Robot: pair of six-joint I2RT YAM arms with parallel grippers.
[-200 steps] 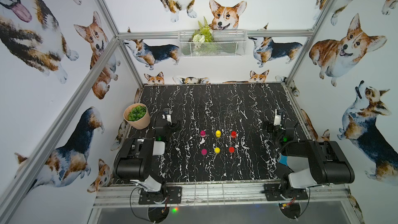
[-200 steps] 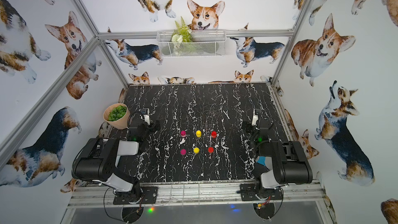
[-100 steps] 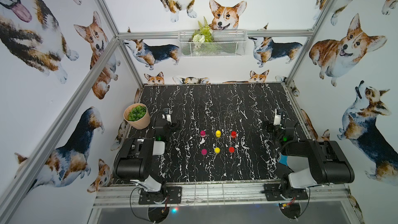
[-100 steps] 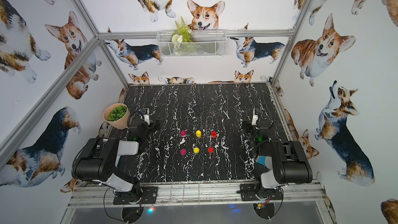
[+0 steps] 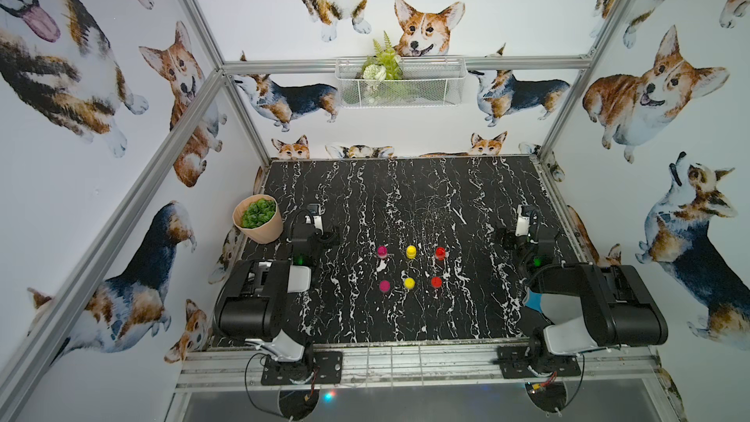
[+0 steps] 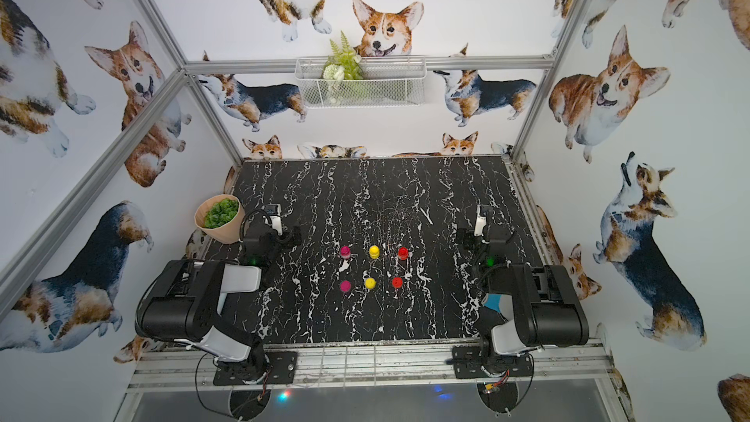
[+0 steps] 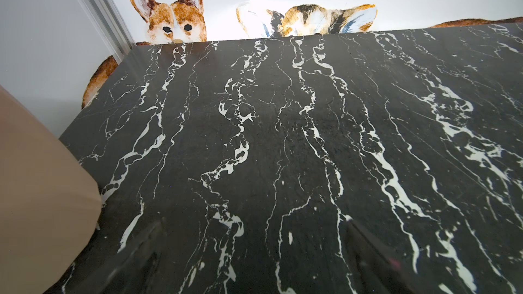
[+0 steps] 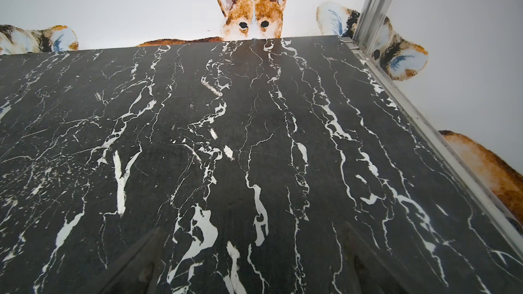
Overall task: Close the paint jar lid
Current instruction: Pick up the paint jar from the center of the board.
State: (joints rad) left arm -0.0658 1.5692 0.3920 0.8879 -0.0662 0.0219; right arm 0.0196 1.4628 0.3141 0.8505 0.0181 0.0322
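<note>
Nearest on the table [image 5: 406,196] lie three low caps: a magenta lid [image 5: 384,286], a yellow lid [image 5: 409,282] and a red lid [image 5: 436,282]. Just behind each stands what looks like its matching jar: magenta jar [image 5: 382,251], yellow jar [image 5: 411,252], red jar [image 5: 440,253]. They are too small to tell more. Out at the table's sides, well apart from these, the left fingers [image 7: 133,261] and right fingers [image 8: 138,264] stand spread over bare marble, holding nothing. To start well, pick one pair, come straight down on its lid, pinch across the rim and lift level, clear of its neighbours. The left arm should swing inward, away from the potted plant [image 5: 258,219].
</note>
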